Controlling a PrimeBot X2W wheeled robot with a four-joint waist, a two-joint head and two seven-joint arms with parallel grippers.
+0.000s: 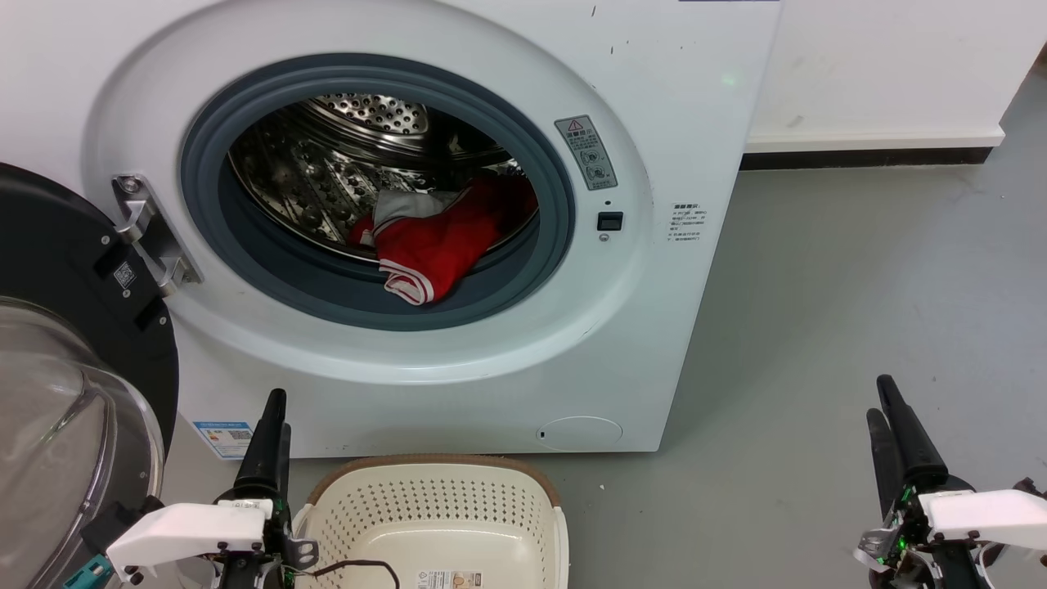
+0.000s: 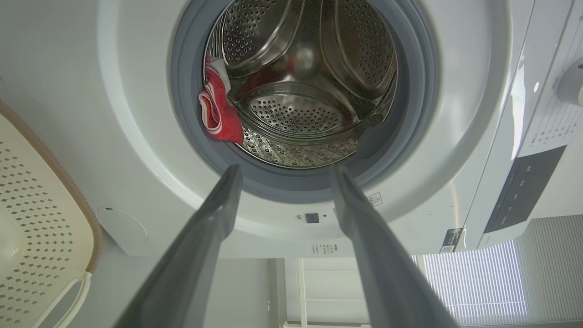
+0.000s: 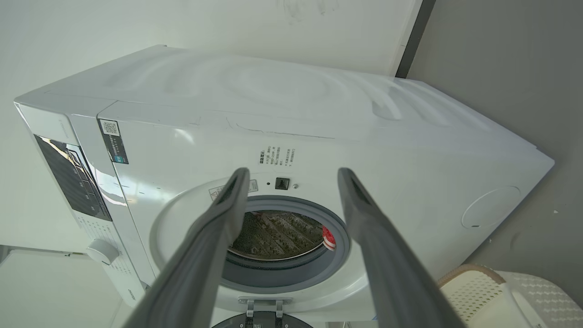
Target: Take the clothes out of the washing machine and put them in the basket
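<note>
- Hanging over the grey rubber ring [image 1: 270, 286] in the head view, the clothes [image 1: 442, 241] lie at the lower right of the drum [image 1: 327, 164]. They form a red bundle whose white-striped hem rests on the rubber ring of the washing machine [image 1: 695, 98], and the door [image 1: 74, 327] stands swung open at the left
- Also in the head view, the basket [image 1: 433, 499] sits on the floor [image 1: 818, 327] just in front of the machine, with a label [image 1: 448, 579] on its bottom. The left gripper [image 1: 278, 409] rises beside the basket's left rim, and the right gripper [image 1: 880, 398] is well apart from it over the floor at the right
- In the left wrist view, this arm's fingers [image 2: 214, 218] are spread wide with nothing between them and point at the round opening. The clothes sit at the left edge of the drum, touching the rubber ring. The basket's perforated side shows at the left edge and a dark control panel [image 2: 524, 191] at the right
- In the right wrist view, these fingers [image 3: 218, 228] are spread too and hold nothing, framing the opening. A small red-and-white scrap at the opening's right edge is probably the same clothes, though it is too small to be sure. A corner of the basket shows at the lower right
</note>
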